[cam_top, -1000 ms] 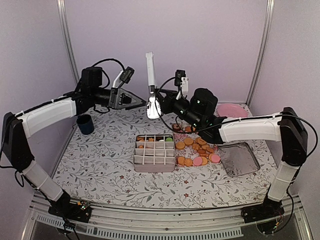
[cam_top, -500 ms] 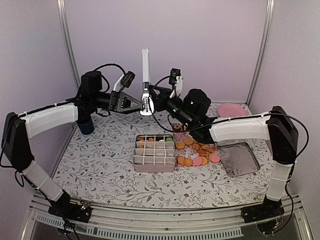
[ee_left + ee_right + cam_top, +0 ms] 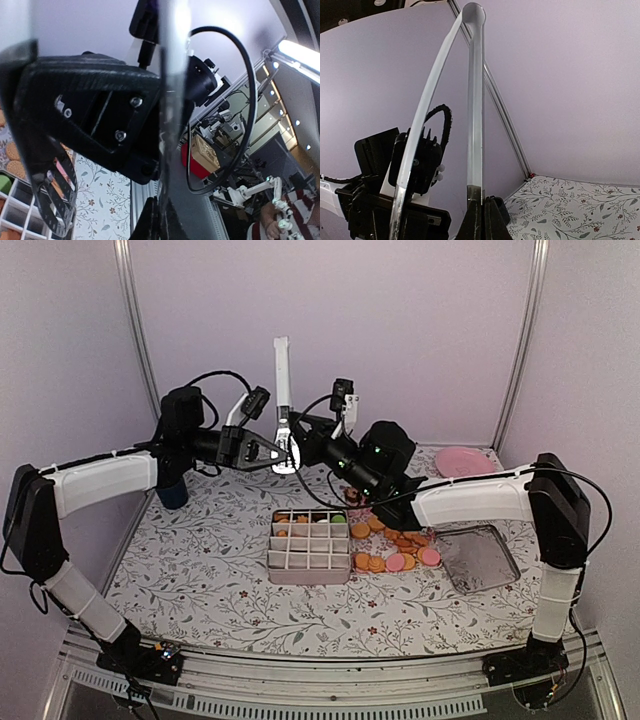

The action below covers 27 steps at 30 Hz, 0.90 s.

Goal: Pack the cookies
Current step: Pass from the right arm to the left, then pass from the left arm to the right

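The cookies (image 3: 395, 545), mostly orange-tan with a few pink, lie in a loose heap on the tablecloth right of a white gridded box (image 3: 308, 558). Some cookies (image 3: 300, 521) and a green one (image 3: 338, 520) sit in its back compartments. Above the back of the table, white-and-metal tongs (image 3: 282, 390) stand upright, handle up. My left gripper (image 3: 278, 452) is shut on their lower end from the left, and my right gripper (image 3: 300, 445) pinches them from the right. The left wrist view shows a tong blade (image 3: 170, 100) running between my fingers (image 3: 162, 215). In the right wrist view, one tong arm (image 3: 476, 100) rises from my closed fingers (image 3: 482, 215).
A metal tray (image 3: 478, 558) lies at the right of the cookie heap. A pink plate (image 3: 465, 460) sits at the back right. A dark blue cup (image 3: 170, 490) stands at the back left, under my left arm.
My right arm carried the tongs left and a little higher. My left gripper, open a second ago, has come onto them and shut.
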Motion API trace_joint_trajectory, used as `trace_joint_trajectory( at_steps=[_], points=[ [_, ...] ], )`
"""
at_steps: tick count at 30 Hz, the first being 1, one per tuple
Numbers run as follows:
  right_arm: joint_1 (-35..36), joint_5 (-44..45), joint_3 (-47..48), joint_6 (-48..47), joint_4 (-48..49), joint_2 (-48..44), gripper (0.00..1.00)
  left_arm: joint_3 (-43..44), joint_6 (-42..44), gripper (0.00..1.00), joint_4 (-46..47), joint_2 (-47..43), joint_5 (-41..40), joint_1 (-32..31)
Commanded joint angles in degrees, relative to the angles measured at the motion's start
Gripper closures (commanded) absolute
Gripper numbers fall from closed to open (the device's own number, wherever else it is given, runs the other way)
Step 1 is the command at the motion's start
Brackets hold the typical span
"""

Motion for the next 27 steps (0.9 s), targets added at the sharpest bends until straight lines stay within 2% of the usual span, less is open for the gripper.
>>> trace_joint_trajectory(
  at_steps=[1, 4, 6, 9, 12, 15, 17, 22, 27],
  points=[
    [0.56, -1.63, 1.28, -1.37, 3.73, -0.31, 0.85, -0.82, 0.42, 1.00, 2.25, -0.72, 1.91, 0.07],
    [-0.05, -4.30, -1.64, -4.58, 1.99, -4.25, 0.58, 0.05, 8.08, 1.00, -5.13, -1.28, 1.21, 0.73],
    [-2.03, -8.75, -2.70, -5.96, -3.60, -7.37, 0.43, 2.45, 19.76, 1.00, -18.71, -1.30, -1.34, 0.75],
    [-5.87, -17.62, -4.46, -6.23, -10.93, -12.12, 0.29, 5.57, 36.25, 1.00, -34.11, -0.73, -6.93, 0.20],
    [-10.75, -34.76, -4.76, -5.78, -17.16, -15.07, 0.12, 8.20, 49.62, 1.00, -45.83, 0.27, -12.44, -0.49],
    [-14.53, -47.48, -4.14, -4.94, -21.89, -16.57, 0.03, 9.79, 59.52, 1.00, -53.70, 0.48, -16.25, -1.64],
    [-15.39, -51.44, -3.36, -5.76, -25.14, -17.45, 0.00, 10.02, 63.16, 1.00, -56.55, 0.26, -18.25, -2.56],
    [-15.43, -53.37, 3.09, -13.84, -39.93, -16.08, 0.01, 10.83, 69.17, 1.00, -61.53, 0.11, -20.99, -5.58],
    [-15.39, -57.05, 7.11, -17.24, -45.28, -13.36, 0.02, 11.65, 71.59, 1.00, -63.67, 0.24, -22.62, -7.22]
  ],
)
